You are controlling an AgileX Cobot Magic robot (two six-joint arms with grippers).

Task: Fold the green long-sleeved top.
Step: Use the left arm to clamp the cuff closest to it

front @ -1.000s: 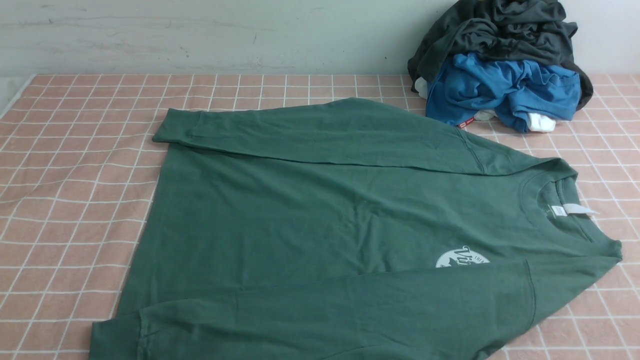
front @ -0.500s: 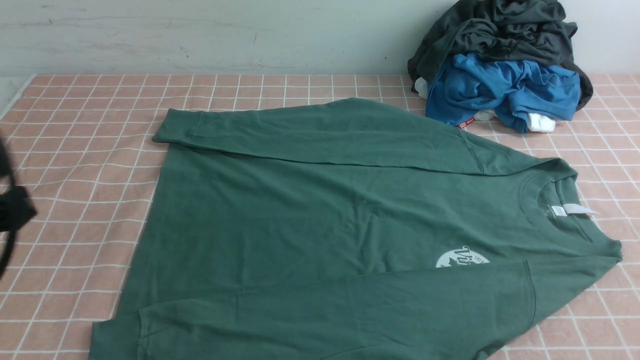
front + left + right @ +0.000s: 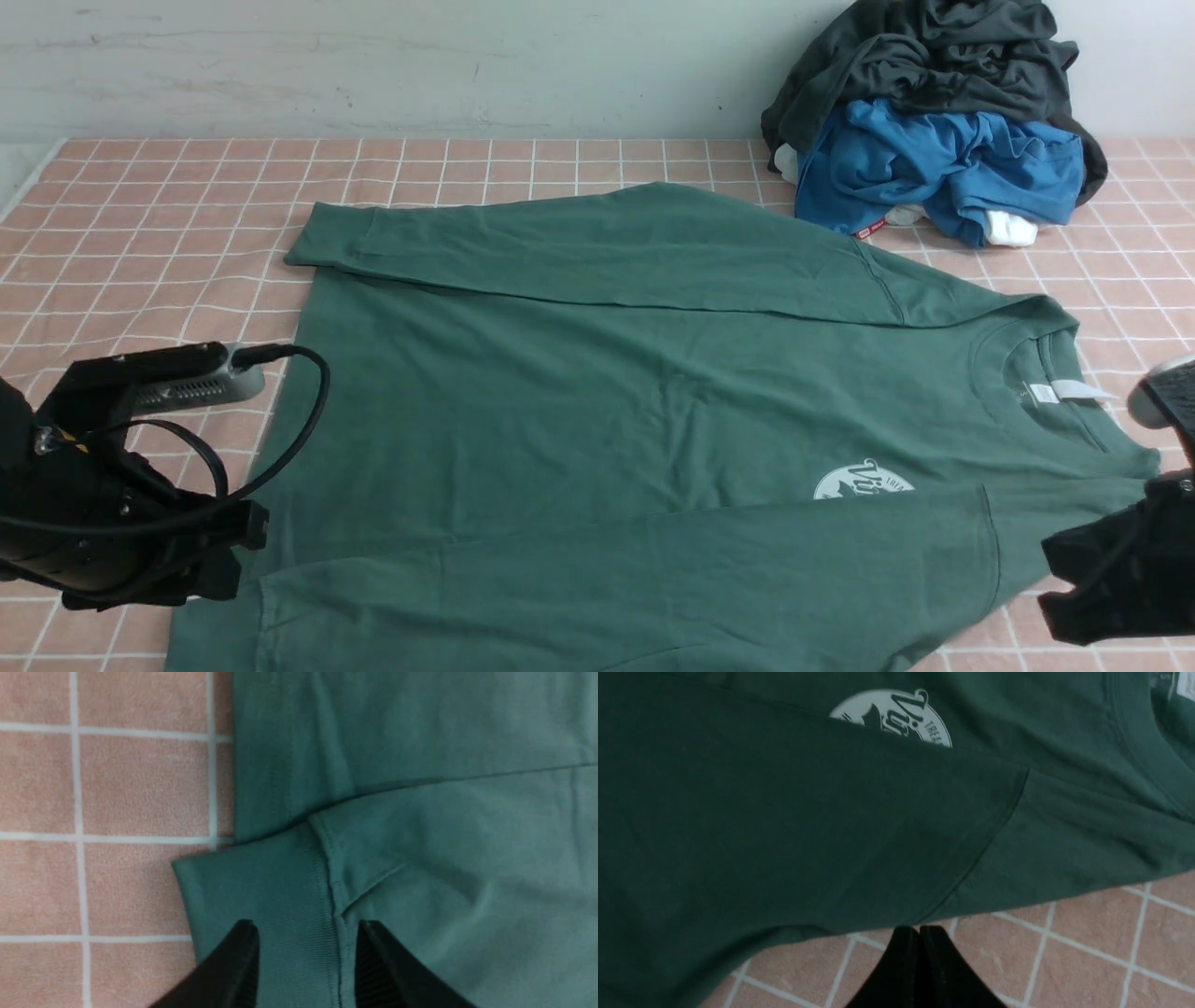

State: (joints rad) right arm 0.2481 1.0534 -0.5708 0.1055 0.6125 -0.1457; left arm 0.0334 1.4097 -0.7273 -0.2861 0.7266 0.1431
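Left gripper (image 3: 308,933): fingers spread apart, with a clear gap between the tips; set over the cuff of a folded-in sleeve; nothing is seen pinched; contact with the cloth cannot be told.
Right gripper (image 3: 920,933): fingertips pressed together, nothing seen between them; placed beside the shoulder part of the same sleeve; touch cannot be told.
Arms in the front view: one is seen at the lower left of the frame, one at the lower right edge.
Green long-sleeved top (image 3: 523,401): laid flat from the centre to the bottom of the frame, neck opening toward the right; both sleeves are folded in across the body; a round white logo (image 3: 864,480) is partly covered by the lower sleeve.
Surface: pinkish-brown tablecloth (image 3: 140,252) marked with a white grid; slight ripples are noted at the left.
Room: a pale wall (image 3: 420,70) with faint dark scuffs is seen across the top of the frame.
Pile at upper right: a dark charcoal garment (image 3: 934,70) is heaped over a bright blue garment (image 3: 943,168); white cloth (image 3: 1008,229) is exposed beneath.
Count: grippers, two; green top, one; its sleeves, two; logo, one; charcoal garment, one visible; blue garment, one visible; white pieces, number not determinable.
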